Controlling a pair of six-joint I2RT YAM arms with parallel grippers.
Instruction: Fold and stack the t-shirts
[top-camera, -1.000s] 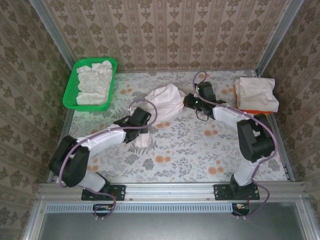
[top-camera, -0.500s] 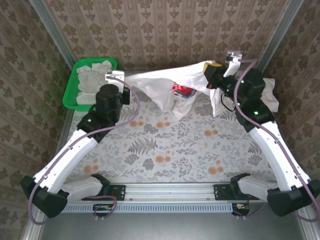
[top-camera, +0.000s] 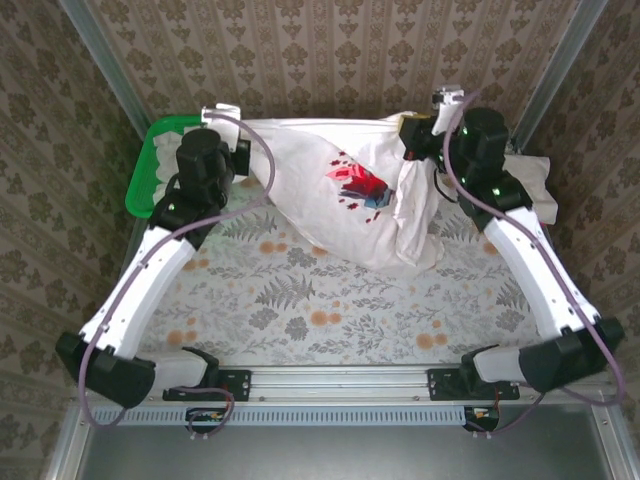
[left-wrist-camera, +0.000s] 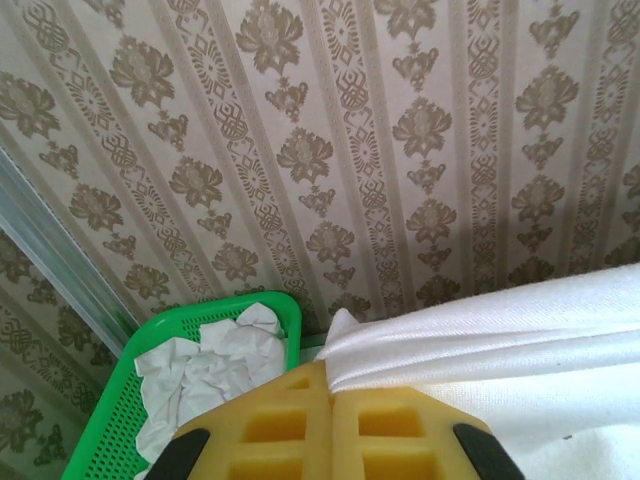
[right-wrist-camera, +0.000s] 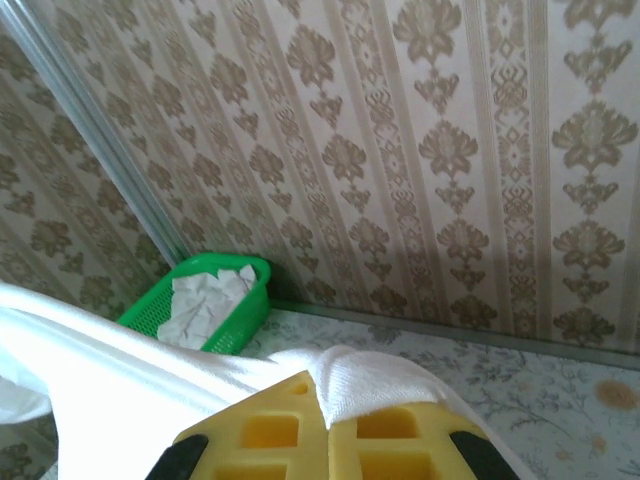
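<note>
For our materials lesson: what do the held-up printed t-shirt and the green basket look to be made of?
The printed t-shirt: soft matte cloth, likely cotton; it drapes and bunches in folds. The green basket: smooth moulded plastic, judging by its perforated mesh wall.

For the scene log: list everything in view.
Off-white cloth t-shirt with red-and-black graphic print: one, held spread in the air above the table's far side.
Green plastic mesh basket: one, far left corner.
Crumpled white shirts: several, white, in the basket.
Folded off-white shirt: one visible, far right, behind the right arm.
Floral-patterned table: one, pale with orange blooms.
Left gripper: one, shut on the printed t-shirt's edge.
Right gripper: one, shut on its other edge.
</note>
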